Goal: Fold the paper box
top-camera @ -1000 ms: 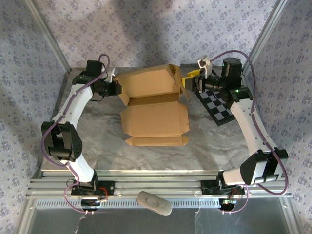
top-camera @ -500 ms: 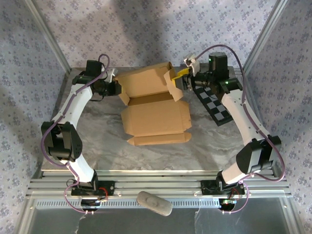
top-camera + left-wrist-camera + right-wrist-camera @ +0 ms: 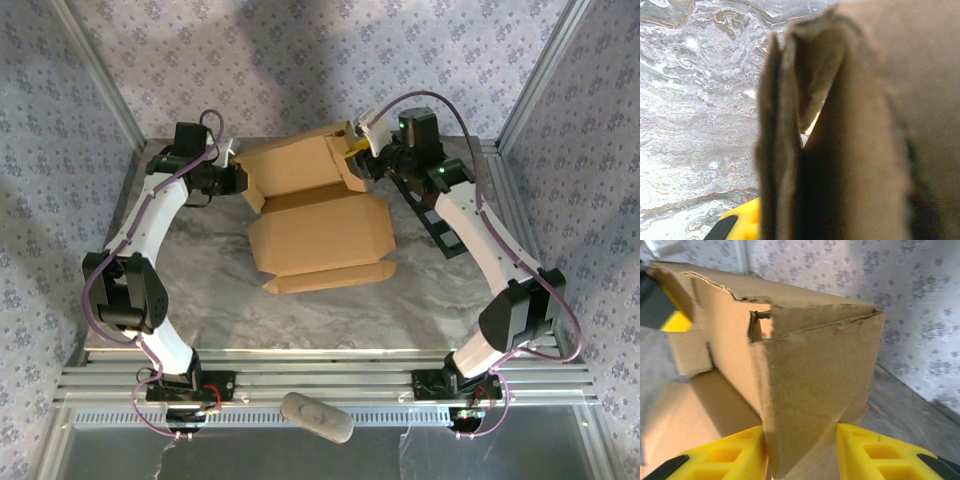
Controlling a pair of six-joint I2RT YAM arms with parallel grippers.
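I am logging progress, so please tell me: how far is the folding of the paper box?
Done: the far walls of the paper box stand up. In hand: the left gripper pinches its left wall, the right gripper is closing on its right corner. Left: the lid panel and front flap lie flat on the table, not yet closed.

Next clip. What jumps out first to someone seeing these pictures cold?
A half-folded tan paper box sits mid-table on the marble top, its far section folded up. The left claw pinches its far-left wall, and the right claw has yellow fingers on either side of the far-right corner flap. A checkerboard panel lies under the right arm.
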